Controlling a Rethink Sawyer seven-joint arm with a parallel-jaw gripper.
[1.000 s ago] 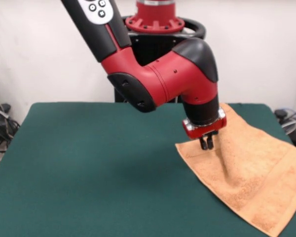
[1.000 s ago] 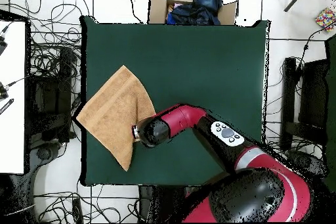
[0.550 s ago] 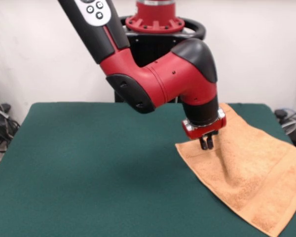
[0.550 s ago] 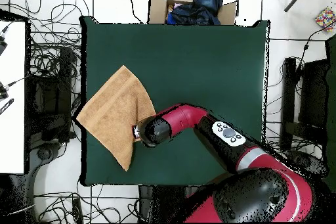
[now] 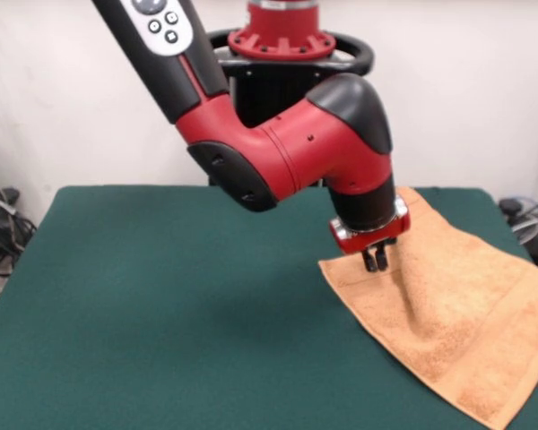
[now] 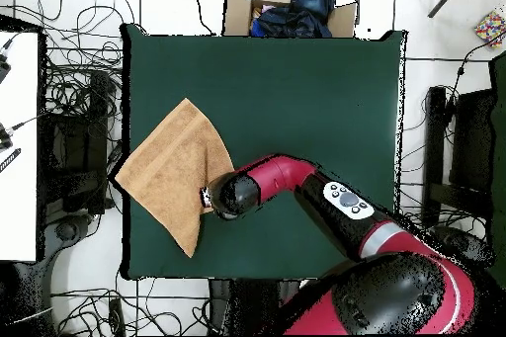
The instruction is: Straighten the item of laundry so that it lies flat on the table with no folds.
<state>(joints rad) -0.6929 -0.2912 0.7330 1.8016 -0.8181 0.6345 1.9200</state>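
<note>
table (image 5: 161,296): green cloth | on it: orange towel (image 5: 457,305), 1 corner overhanging edge

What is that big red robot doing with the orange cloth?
The red and black robot arm's gripper is down at one corner of a light orange terry-cloth towel, and its fingers look shut on the cloth. The towel lies at one side of the dark green felt-covered table, hanging partly over the edge. A raised fold runs down from where the gripper holds it, so it is not flat yet.
</note>
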